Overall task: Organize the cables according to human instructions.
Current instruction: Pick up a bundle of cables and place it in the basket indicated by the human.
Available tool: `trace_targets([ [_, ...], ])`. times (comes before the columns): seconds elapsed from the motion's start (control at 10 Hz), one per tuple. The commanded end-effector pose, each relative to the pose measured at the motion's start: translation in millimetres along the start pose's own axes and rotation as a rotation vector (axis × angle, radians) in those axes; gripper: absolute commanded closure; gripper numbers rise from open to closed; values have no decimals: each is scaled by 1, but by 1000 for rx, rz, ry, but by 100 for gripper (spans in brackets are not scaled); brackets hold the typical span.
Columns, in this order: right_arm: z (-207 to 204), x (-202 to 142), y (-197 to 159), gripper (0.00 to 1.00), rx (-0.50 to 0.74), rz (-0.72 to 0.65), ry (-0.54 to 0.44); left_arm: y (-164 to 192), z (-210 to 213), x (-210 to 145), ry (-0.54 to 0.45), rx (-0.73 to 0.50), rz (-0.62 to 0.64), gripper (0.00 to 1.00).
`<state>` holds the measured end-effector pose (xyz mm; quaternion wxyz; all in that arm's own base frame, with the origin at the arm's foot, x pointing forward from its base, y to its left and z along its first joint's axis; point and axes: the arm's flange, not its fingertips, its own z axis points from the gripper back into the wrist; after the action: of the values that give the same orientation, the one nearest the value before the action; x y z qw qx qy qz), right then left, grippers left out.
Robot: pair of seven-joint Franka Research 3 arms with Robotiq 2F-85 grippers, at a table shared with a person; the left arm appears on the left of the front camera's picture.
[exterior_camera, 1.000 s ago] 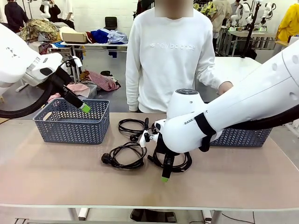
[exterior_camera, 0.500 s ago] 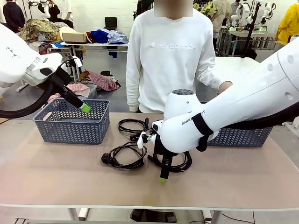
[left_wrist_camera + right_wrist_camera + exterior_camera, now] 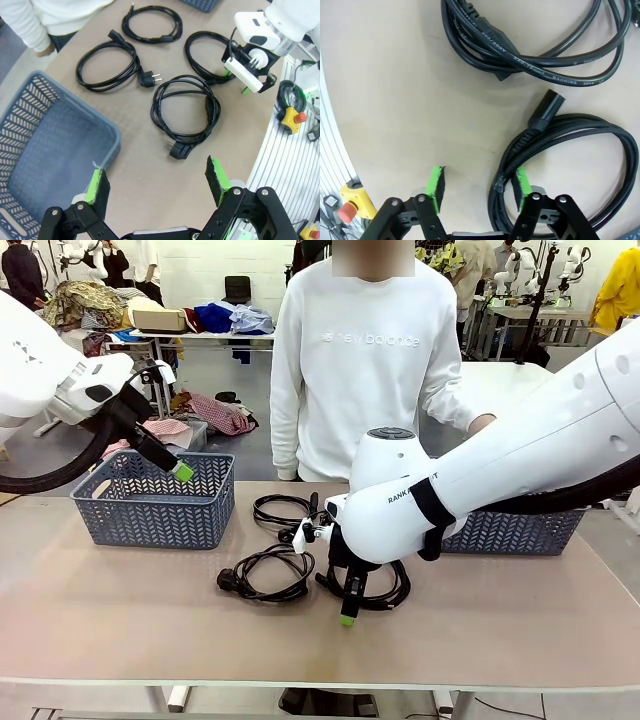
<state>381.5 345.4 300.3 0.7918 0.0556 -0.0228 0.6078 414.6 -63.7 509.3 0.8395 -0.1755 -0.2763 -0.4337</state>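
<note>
Right gripper (image 3: 478, 182) edged left over cable (image 3: 512, 151), jaws spread; left gripper (image 3: 156, 177) gapes above basket (image 3: 80, 106).

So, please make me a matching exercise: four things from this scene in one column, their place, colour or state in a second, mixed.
1. left claw
2. right claw
3. left-side basket
4. two-pin plug cable

a. low over a coil, middle of the table
b. coiled near the table's far edge
c. open, up beside a basket
d. grey, lattice walls

Pairs: 1-c, 2-a, 3-d, 4-b
</note>
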Motion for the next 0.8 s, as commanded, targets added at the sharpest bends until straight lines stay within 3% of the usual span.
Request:
trace_targets([
  [0.0,1,1,3,80,11,-36,30,2,0,-2,-19,-16,-15,0],
  [0.1,3,-1,4,65,0,-45,38,2,0,-2,-19,-16,-15,0],
  [0.2,6,-2,5,100,-3,-52,44,2,0,-2,-19,-16,-15,0],
  [0.3,7,-3,7,85,-3,-58,49,2,0,-2,-19,-16,-15,0],
  [0.4,8,-5,9,100,-11,-63,53,2,0,-2,-19,-16,-15,0],
  [0.7,10,-16,10,100,-37,-81,40,2,0,-2,-19,-16,-15,0],
])
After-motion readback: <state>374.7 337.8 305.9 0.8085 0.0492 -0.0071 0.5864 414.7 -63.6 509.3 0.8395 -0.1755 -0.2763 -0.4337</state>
